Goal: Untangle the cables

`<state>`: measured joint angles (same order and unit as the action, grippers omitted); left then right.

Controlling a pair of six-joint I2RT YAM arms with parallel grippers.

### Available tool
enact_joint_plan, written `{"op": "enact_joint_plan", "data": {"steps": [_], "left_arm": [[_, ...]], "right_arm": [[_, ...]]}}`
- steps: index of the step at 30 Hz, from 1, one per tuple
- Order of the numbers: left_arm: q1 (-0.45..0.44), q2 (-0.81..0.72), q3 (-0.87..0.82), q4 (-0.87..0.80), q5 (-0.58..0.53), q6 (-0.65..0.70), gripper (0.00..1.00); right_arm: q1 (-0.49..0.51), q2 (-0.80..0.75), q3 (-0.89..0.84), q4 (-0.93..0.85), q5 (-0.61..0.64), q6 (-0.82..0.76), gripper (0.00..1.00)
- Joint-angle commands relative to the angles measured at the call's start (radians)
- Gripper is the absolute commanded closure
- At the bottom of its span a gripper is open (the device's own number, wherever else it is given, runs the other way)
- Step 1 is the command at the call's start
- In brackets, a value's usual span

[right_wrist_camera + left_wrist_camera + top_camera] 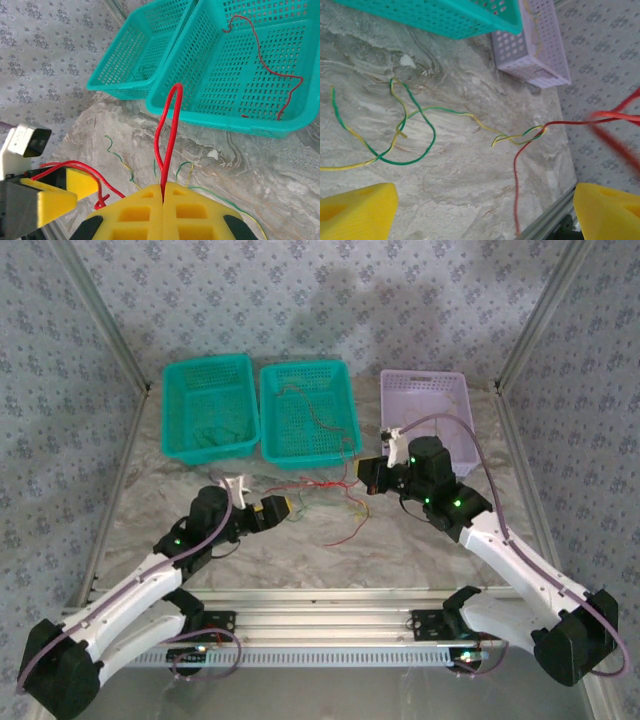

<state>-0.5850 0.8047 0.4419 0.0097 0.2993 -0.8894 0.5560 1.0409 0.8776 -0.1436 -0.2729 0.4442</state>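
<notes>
Left gripper point(485, 212) stood wide open above the table point(470, 200), its yellow pads far apart. Right gripper point(163, 192) was closed on a red cable point(167, 120), which rose from the jaws in a narrow loop. Green-yellow cables point(415, 145) lay tangled on the table between the arms, one end twisted with a red strand point(517, 170). Another red cable point(270, 70) lay inside the middle basket point(220, 119), well apart from the tangle.

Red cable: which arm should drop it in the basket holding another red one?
Right: the right pincer is shut on the red cable, near that teal basket; the left pincer is open.
</notes>
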Motion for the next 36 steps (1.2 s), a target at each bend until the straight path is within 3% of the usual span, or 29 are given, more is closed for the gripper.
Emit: {"op": "enact_joint_plan", "data": {"steps": [1,11,16,30,36], "left_arm": [[-0.003,-0.042,-0.006,0.079,0.005,-0.043,0.09],[-0.003,-0.054,-0.024,0.136,0.007,-0.090,0.06],[-0.003,-0.042,-0.009,0.155,0.005,-0.097,0.12],[-0.003,-0.028,0.001,0.150,-0.008,-0.098,0.48],[-0.004,-0.061,0.012,0.105,-0.057,-0.082,0.47]], "right_arm": [[-0.004,-0.007,-0.009,0.035,0.023,0.032,1.00],[-0.015,0.037,-0.007,0.072,-0.023,0.082,1.00],[0.000,0.060,-0.009,0.088,-0.043,0.085,1.00],[0.036,0.093,-0.004,0.114,-0.057,0.085,1.00],[0.059,0.104,-0.004,0.125,-0.085,0.076,1.00]]}}
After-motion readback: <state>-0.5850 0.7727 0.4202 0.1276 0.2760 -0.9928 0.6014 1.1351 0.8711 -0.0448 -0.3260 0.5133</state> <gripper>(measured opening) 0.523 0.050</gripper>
